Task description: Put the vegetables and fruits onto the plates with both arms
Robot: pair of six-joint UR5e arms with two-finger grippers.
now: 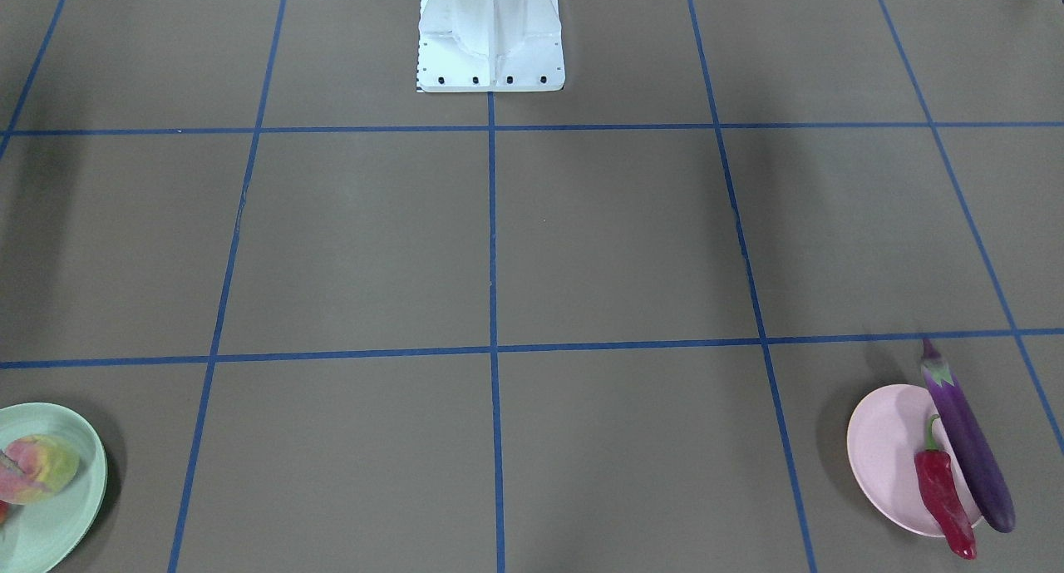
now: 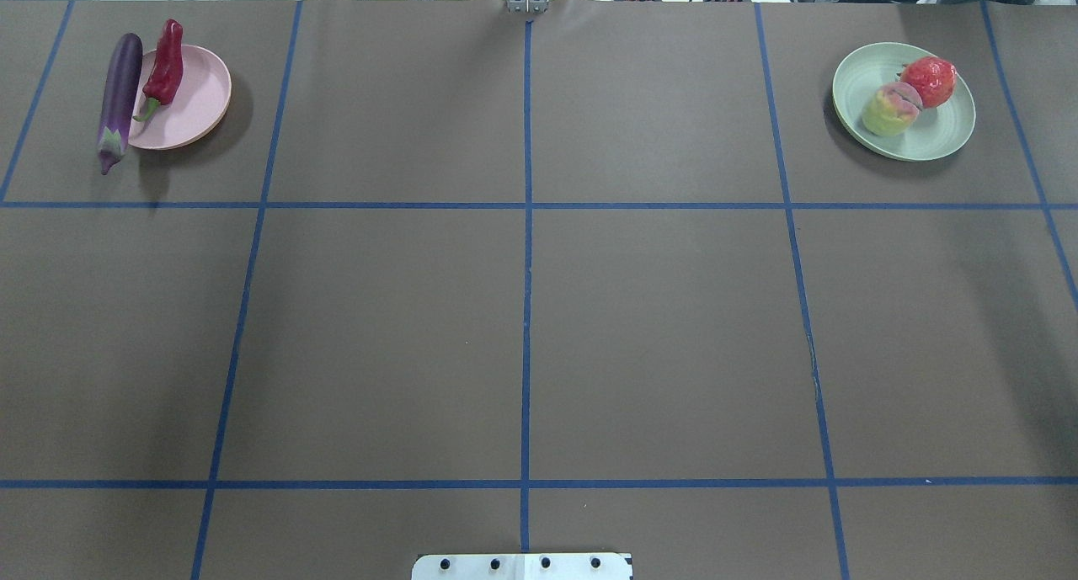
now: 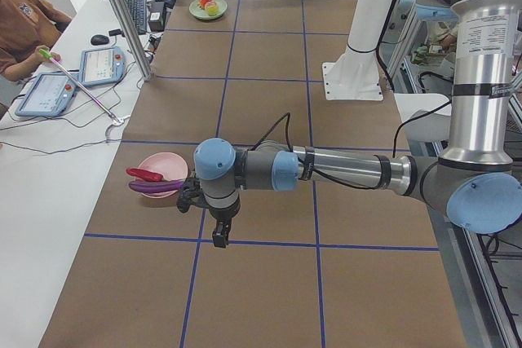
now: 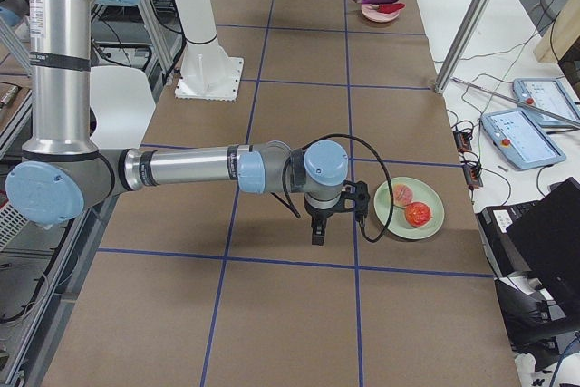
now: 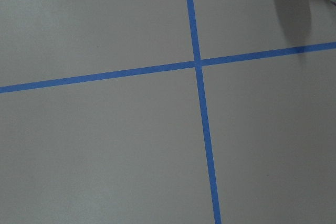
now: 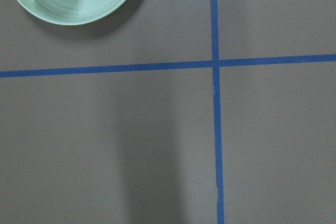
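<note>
Eggplant (image 2: 118, 100): lies at the far left of the desk (image 2: 522, 311), against the left rim of the pink plate (image 2: 198, 100). Its long axis runs near to far, and the pale calyx end points back toward the robot.
Chili pepper (image 2: 165, 62): lies on the pink plate just right of the eggplant and almost parallel to it. The curved green stem is at the near end. The red tip points far and hangs past the plate's far rim.
Peach (image 2: 888, 110): sits on the green plate (image 2: 935, 130) at the far right of the desk, on the plate's left part, with its slit facing up.
Pomegranate (image 2: 929, 81): sits on the same plate, touching the peach on its far right side.
Left gripper (image 3: 218, 234): hangs pointing down above the desk, near the pink plate on the robot's side of it, touching none of the produce. It shows only in the left side view, so I cannot tell how wide it stands.
Right gripper (image 4: 317, 231): points down above the desk just beside the green plate and apart from the fruit. It shows only in the right side view, so I cannot tell its width either.
</note>
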